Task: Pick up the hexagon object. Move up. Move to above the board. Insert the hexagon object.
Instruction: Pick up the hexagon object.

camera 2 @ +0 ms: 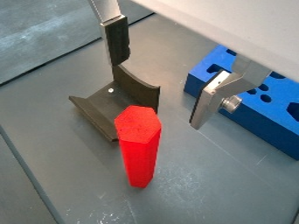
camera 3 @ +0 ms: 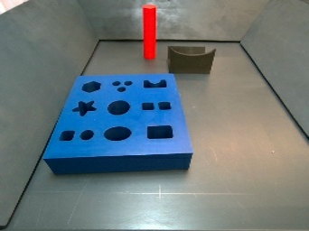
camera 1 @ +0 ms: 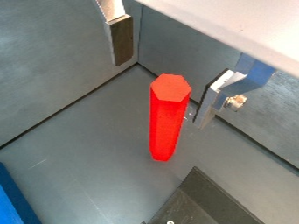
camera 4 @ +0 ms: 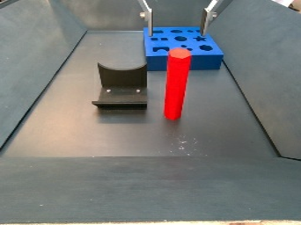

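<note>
The hexagon object [camera 1: 167,118] is a glossy red bar standing upright on the grey floor; it also shows in the other wrist view [camera 2: 138,144] and in both side views [camera 3: 150,32] [camera 4: 177,83]. The board [camera 3: 121,122] is a thick blue block with shaped holes, lying apart from the bar, and shows in a side view [camera 4: 182,48] and a wrist view [camera 2: 251,96]. My gripper [camera 1: 170,70] [camera 2: 163,74] is open and empty, well above the bar's top. One finger [camera 1: 121,39] stands on each side of it. Its fingertips show at the upper edge of a side view [camera 4: 179,13].
The dark fixture [camera 2: 117,101] with a curved notch stands close beside the red bar, also seen in both side views [camera 3: 191,59] [camera 4: 121,86]. Grey walls [camera 3: 49,81] slope up round the floor on all sides.
</note>
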